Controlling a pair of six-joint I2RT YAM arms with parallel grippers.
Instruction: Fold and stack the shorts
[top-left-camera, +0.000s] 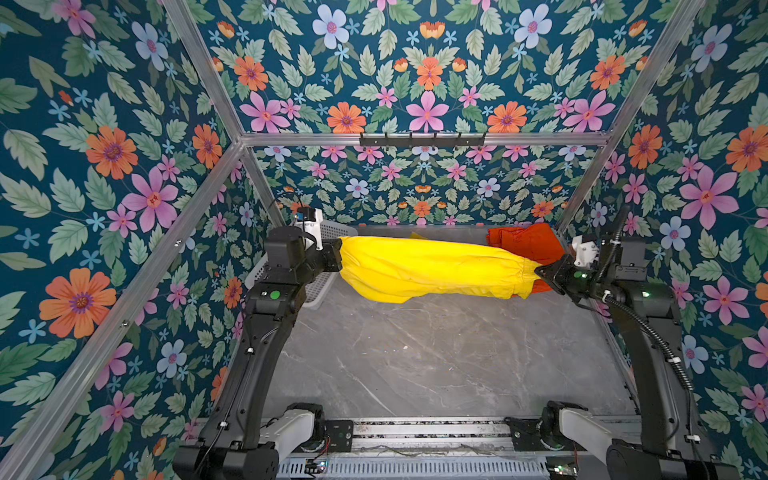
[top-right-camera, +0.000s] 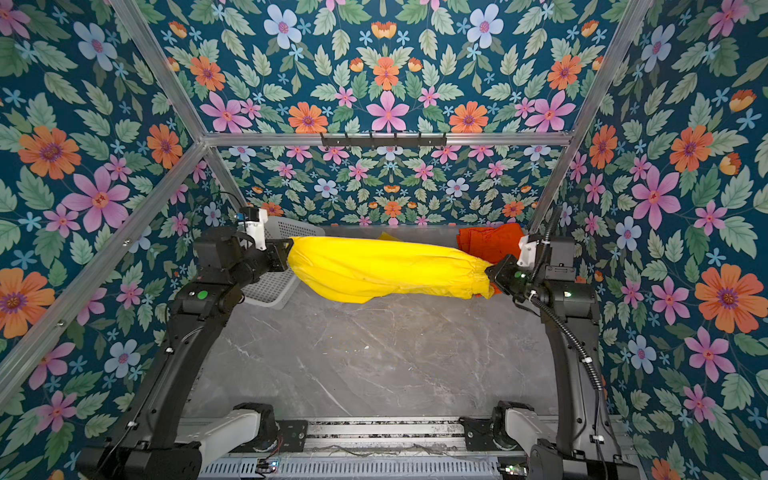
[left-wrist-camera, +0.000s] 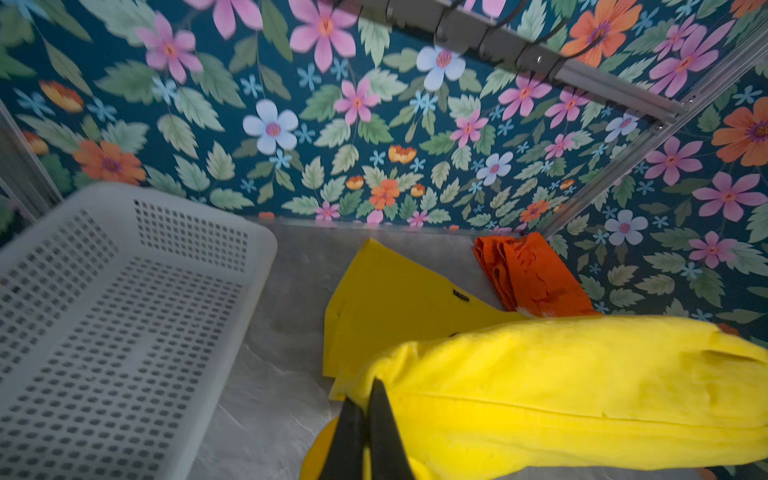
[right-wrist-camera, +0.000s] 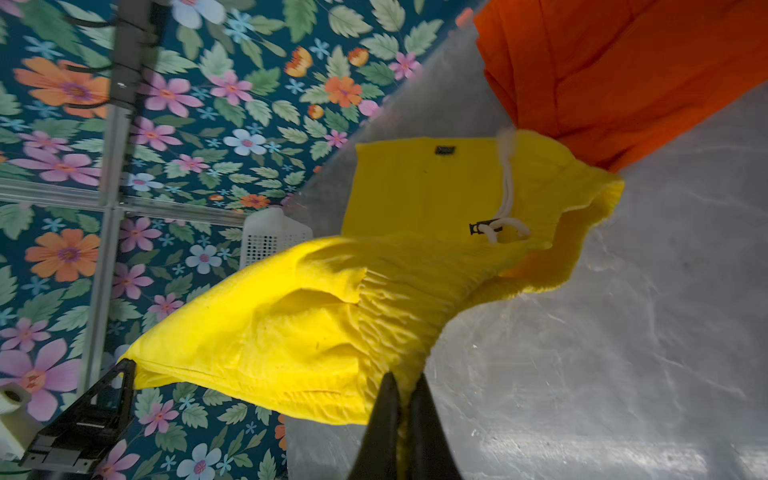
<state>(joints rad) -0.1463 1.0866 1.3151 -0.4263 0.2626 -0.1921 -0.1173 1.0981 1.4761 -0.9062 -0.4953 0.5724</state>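
Left gripper (top-left-camera: 337, 255) & right gripper (top-left-camera: 540, 272) both clamped tight on opposite ends of yellow shorts (top-left-camera: 428, 270), held up over table (top-left-camera: 415, 365), long axis side to side, waistband at right. Orange shorts (top-left-camera: 528, 243) lie far right, nearer right arm.

A white perforated basket (top-left-camera: 322, 293) sits at the far left corner of the grey marbled tabletop (top-left-camera: 436, 361), empty as far as the left wrist view shows. Floral wallpaper (top-left-camera: 428, 83) covers the walls all round. Above the far edge, an aluminium rail (top-left-camera: 291, 139) carries a black row of hooks (top-left-camera: 422, 140).
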